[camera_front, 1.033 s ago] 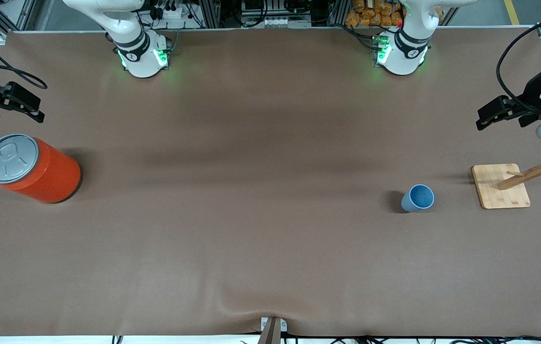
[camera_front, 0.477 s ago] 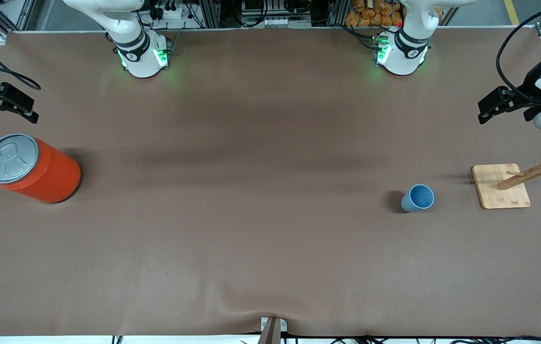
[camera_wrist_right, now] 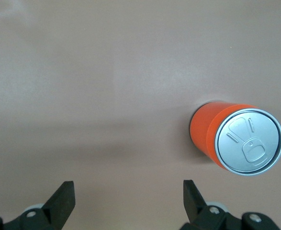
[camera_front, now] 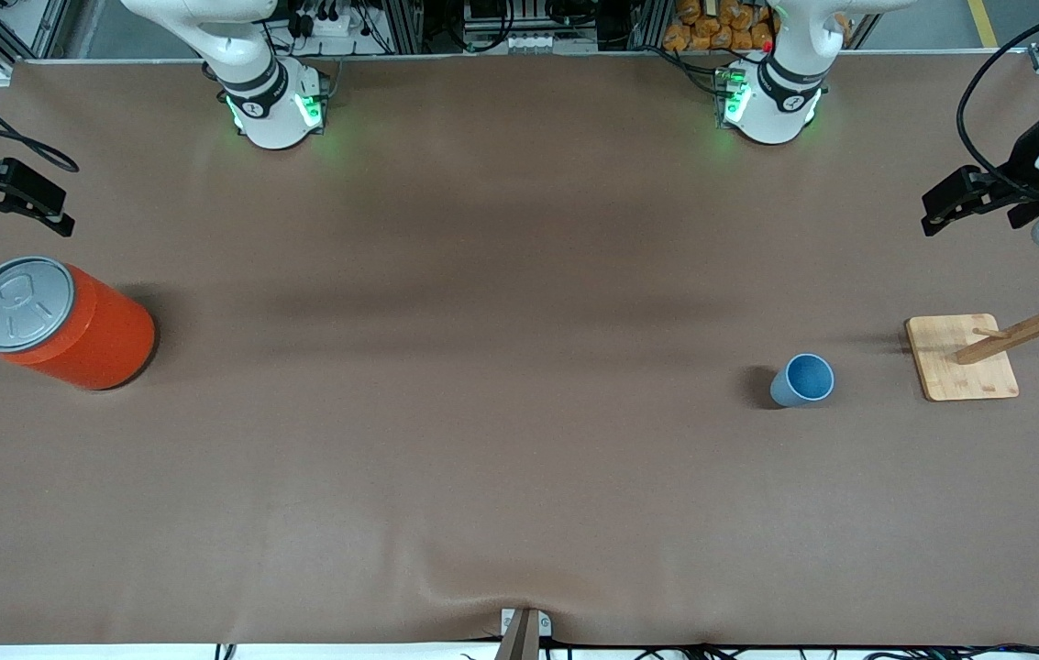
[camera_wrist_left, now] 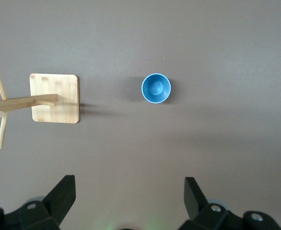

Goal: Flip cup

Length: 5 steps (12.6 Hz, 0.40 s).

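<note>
The left end effector (camera_front: 939, 209) hangs wide open and empty over the worktop (camera_front: 501, 367) at the left arm's end, above bare surface near the wooden rack (camera_front: 964, 356). The cup (camera_front: 802, 379) stands upright, mouth up, beside that rack. The right end effector (camera_front: 38, 203), likewise spread and empty, waits over the worktop near the orange can (camera_front: 60, 323).

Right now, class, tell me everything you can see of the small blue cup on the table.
The cup is small, light blue, handleless and tapered, wider at its rim, and looks like plain matte plastic. It stands upright on the brown table with its mouth up; the left wrist view looks straight into its empty inside. It sits toward the left arm's end of the table, beside the wooden rack but apart from it. Nothing but the table touches it.
</note>
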### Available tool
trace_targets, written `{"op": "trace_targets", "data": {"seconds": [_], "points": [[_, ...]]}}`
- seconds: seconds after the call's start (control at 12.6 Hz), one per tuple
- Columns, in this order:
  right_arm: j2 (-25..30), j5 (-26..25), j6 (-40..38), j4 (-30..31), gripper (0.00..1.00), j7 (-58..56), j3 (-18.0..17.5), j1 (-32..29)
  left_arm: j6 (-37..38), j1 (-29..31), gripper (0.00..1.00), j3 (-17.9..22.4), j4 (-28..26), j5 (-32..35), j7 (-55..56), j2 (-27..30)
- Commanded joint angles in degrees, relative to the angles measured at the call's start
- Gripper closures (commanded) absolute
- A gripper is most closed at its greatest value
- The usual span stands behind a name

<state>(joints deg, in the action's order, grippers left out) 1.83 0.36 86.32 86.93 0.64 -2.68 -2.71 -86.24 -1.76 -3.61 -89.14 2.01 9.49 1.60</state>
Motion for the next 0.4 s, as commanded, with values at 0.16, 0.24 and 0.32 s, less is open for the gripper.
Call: {"op": "trace_targets", "data": {"seconds": [0.16,0.24,0.32], "points": [[0.46,0.26,0.25,0.52,0.00,-1.69,-0.83,-0.98,0.81,0.71,0.00,-0.34,0.11,-0.77,-0.17,0.60],[0.55,0.26,0.25,0.52,0.00,-1.52,-1.01,-0.72,0.81,0.80,0.00,-0.34,0.20,-0.78,-0.17,0.60],[0.55,0.26,0.16,0.43,0.00,-1.00,-1.18,-0.63,0.81,0.71,0.00,-0.34,0.20,-0.69,-0.17,0.60]]}}
